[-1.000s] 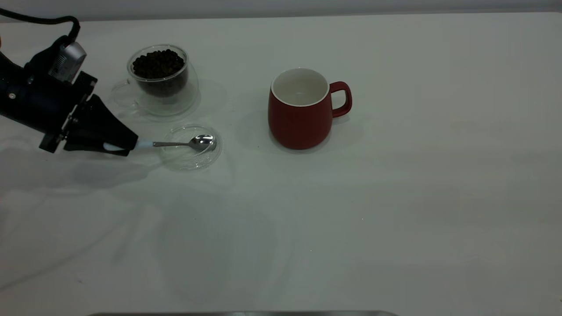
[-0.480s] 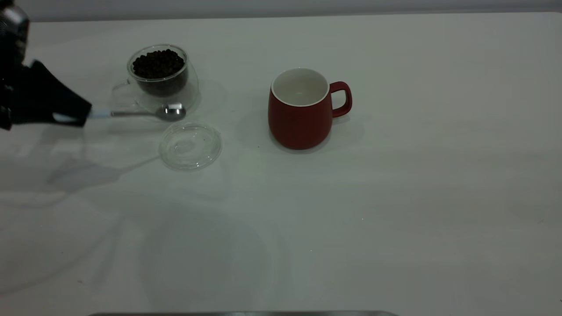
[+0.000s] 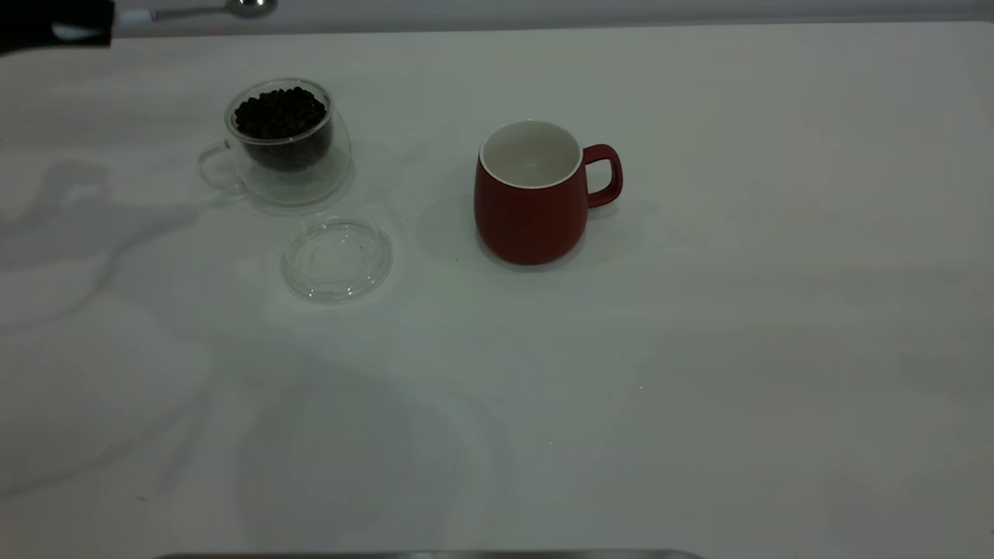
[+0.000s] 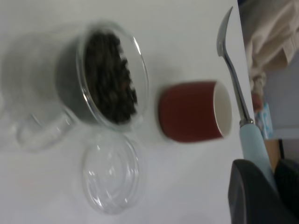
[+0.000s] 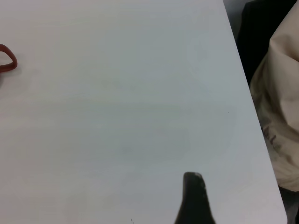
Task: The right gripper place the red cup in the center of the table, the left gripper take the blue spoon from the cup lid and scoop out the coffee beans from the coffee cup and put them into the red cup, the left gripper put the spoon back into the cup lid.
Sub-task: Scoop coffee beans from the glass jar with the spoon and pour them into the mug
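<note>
Spoon lifted clear of the lid and carried high over the far left of the table.

Nearest on the table (image 3: 699, 373) lies the cup lid (image 3: 336, 258), now bare, where a second ago the spoon's bowl rested in it. Behind it stands the coffee cup (image 3: 283, 144), heaped with coffee beans (image 3: 279, 112); the red cup (image 3: 536, 192) sits unmoved near the centre. Farthest, at the top left edge, the left gripper (image 3: 81, 31) has risen, its jaws pinching the pale handle of the blue spoon (image 3: 194, 12), bowl empty. Only one fingertip of the right gripper (image 5: 196, 200) shows; it is open.
</note>
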`<action>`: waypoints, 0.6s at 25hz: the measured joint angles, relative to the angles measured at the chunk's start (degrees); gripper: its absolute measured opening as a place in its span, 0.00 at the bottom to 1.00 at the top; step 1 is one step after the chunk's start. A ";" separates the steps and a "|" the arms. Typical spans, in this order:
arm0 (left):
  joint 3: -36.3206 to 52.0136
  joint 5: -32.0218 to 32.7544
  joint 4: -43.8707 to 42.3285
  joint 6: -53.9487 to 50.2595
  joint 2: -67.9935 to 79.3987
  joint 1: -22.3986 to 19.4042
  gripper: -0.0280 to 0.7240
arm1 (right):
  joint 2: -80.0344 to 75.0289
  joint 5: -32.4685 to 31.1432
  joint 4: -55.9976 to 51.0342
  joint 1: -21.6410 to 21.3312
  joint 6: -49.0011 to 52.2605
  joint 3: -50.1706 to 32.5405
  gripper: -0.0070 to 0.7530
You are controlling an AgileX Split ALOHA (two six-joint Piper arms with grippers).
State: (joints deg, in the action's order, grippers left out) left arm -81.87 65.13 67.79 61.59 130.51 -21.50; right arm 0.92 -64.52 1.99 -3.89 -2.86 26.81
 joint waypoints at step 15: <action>-6.19 -3.63 -5.24 -5.32 8.96 0.42 0.20 | 0.00 0.00 0.00 0.00 0.00 0.00 0.79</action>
State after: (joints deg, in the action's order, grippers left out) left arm -88.06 61.50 62.55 56.27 139.47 -21.07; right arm 0.92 -64.52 1.99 -3.89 -2.86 26.81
